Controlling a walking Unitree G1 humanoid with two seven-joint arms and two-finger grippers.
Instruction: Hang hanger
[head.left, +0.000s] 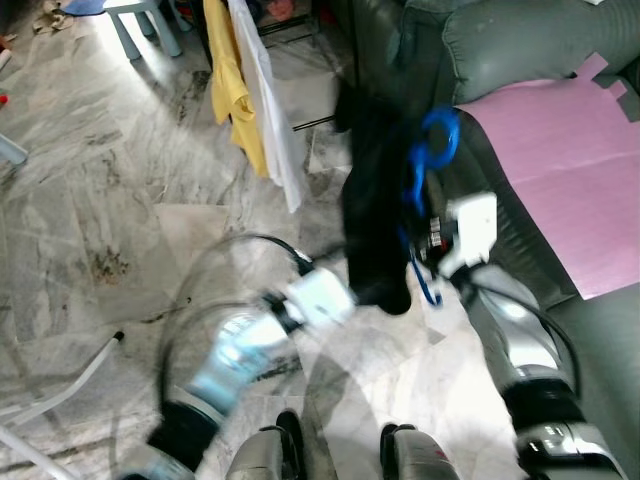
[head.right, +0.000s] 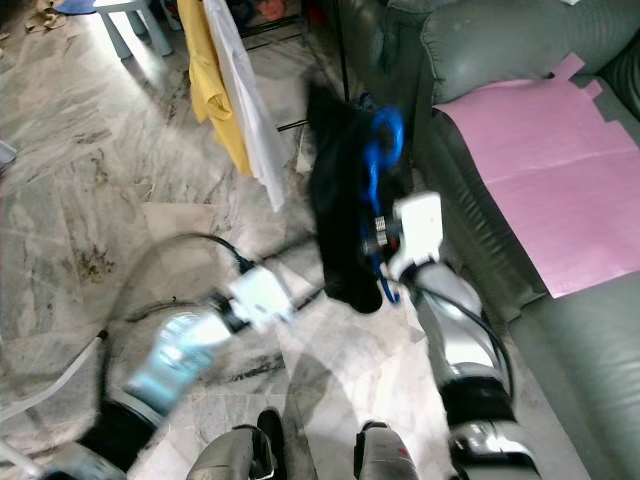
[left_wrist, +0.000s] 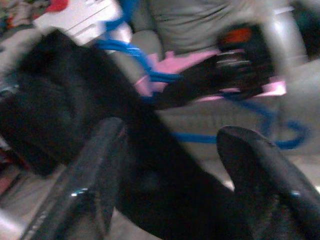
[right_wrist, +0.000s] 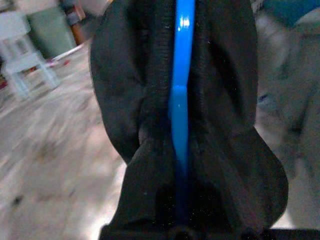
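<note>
A blue plastic hanger (head.left: 437, 140) carries a black garment (head.left: 372, 200) that hangs down in front of me above the marble floor. My right gripper (head.left: 424, 243) is shut on the hanger below its hook; in the right wrist view the blue hanger (right_wrist: 181, 100) runs straight up from the fingers with the black garment (right_wrist: 125, 100) folded around it. My left gripper (left_wrist: 170, 150) is open, its fingers (left_wrist: 95, 175) on either side of the garment's lower part. The views are blurred.
A yellow shirt (head.left: 232, 85) and a white garment (head.left: 272, 110) hang on a rack at the back. A grey sofa (head.left: 520, 45) with a pink sheet (head.left: 570, 170) stands to the right. A pale stool (head.left: 140, 20) stands far left. A white tube (head.left: 70, 385) lies on the floor.
</note>
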